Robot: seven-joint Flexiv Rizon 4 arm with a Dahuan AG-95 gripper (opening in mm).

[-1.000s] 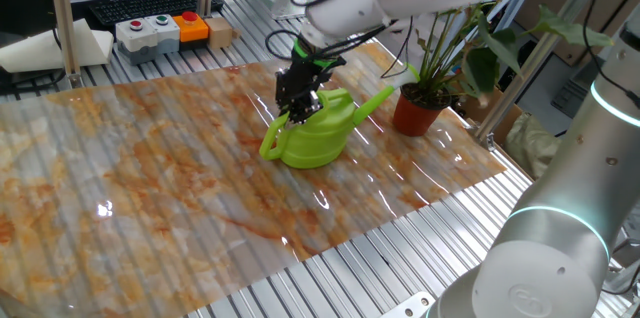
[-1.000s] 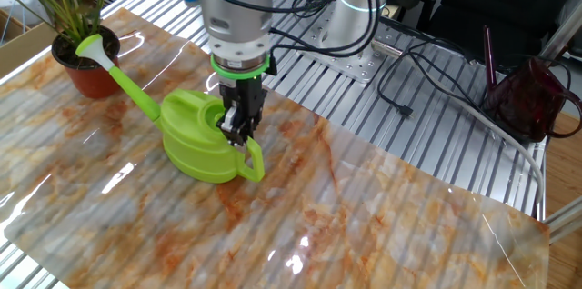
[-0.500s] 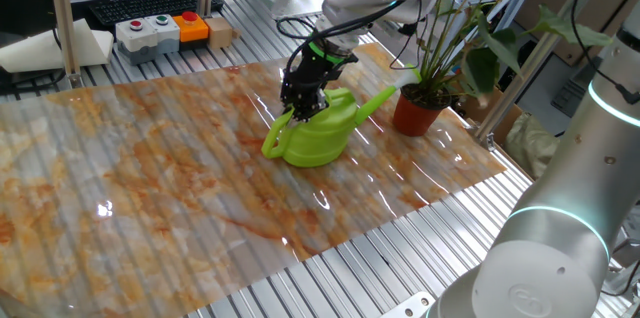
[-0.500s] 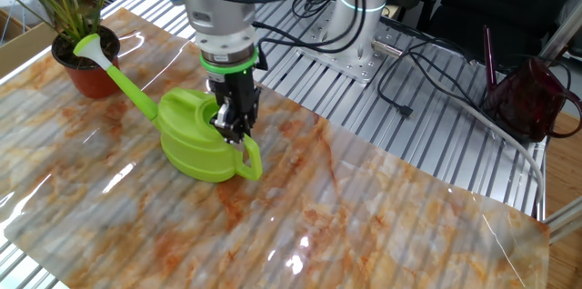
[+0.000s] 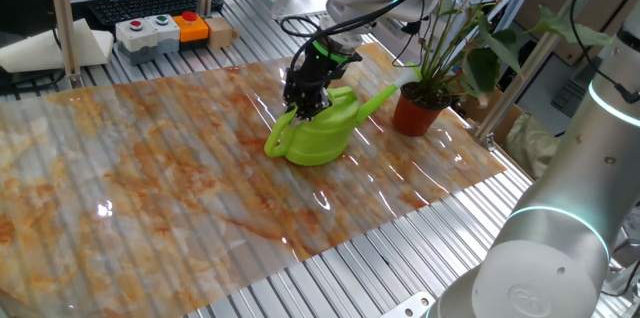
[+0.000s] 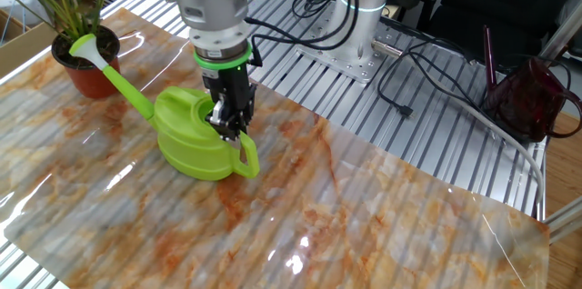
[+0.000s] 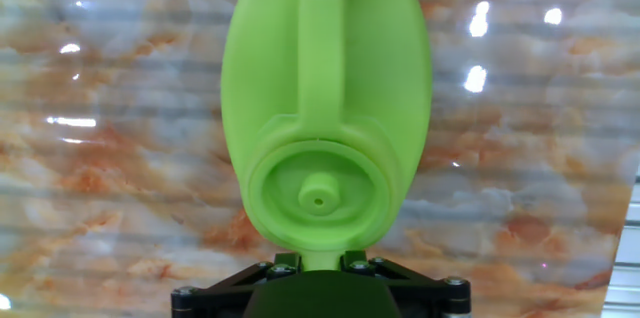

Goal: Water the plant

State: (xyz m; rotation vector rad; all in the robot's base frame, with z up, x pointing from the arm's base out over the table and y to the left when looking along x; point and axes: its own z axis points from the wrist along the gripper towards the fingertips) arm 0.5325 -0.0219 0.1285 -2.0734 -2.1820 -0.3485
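The pincer (image 6: 231, 127) is clamped on the can's (image 6: 186, 134) handle, its rose by the plant (image 5: 428, 78). A thin hold could slip as the can tips.

Saw an orange-veined marbled sheet (image 5: 150, 178) spread over a slatted metal table (image 5: 400, 268). Beyond the sheet's far edge, noted a grey button box (image 5: 145, 36) touching an orange box (image 5: 192, 26), a black keyboard (image 5: 140, 5) behind them, and folded white paper (image 5: 50, 48) beside them. From the other side, saw black cables (image 6: 409, 71) on the slats and a dark red watering can.
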